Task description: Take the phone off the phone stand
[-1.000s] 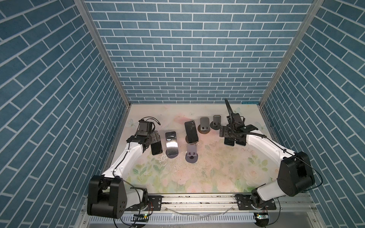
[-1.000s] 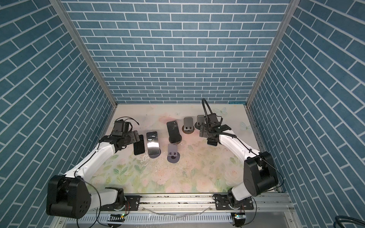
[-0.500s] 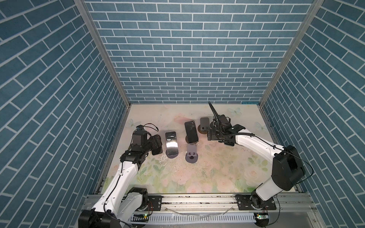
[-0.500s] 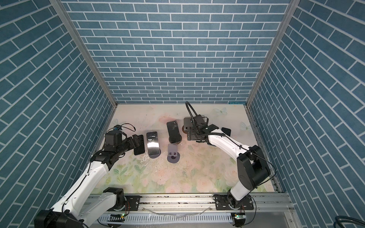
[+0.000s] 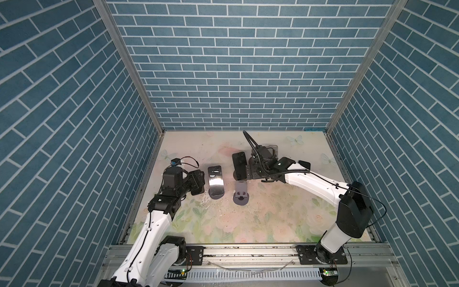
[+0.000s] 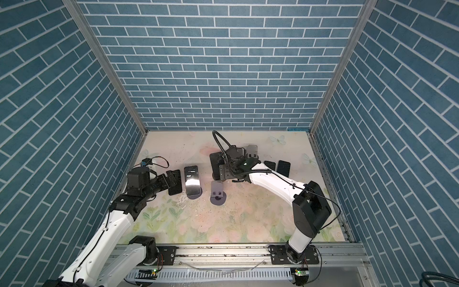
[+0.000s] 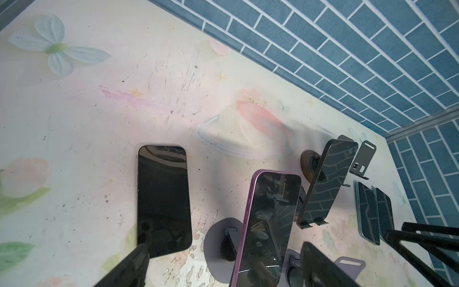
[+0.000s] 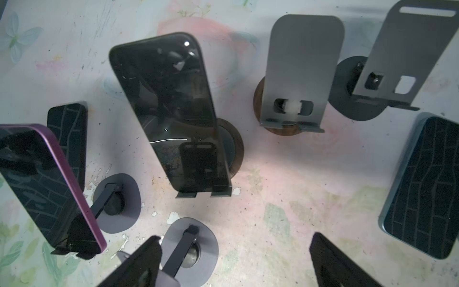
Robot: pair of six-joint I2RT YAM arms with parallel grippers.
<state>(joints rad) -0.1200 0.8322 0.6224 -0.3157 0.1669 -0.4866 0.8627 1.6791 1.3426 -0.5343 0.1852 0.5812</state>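
Altogether five phones (image 7: pixel 323 184), five stands (image 8: pixel 298 74), two occupied; left gripper (image 5: pixel 198 182) and right gripper (image 8: pixel 236 237) jaws apart.

The walls (image 5: pixel 223 74) are blue bricks with thin white lines. The worktop (image 5: pixel 273 223) is pale cream with soft pink flowers, green leaves and a light blue butterfly (image 7: pixel 53 47). The black phone (image 8: pixel 169 111) is shiny and dark all over. It leans on a grey stand with a round brown base (image 8: pixel 239 154). The purple-edged phone (image 7: pixel 268 223) has a black front, and its stand (image 7: pixel 213 248) is grey-purple. The blue-edged phone (image 8: pixel 422 188) shows wavy brick lines on its dark glass. The arms (image 5: pixel 313 184) are white with black joints.
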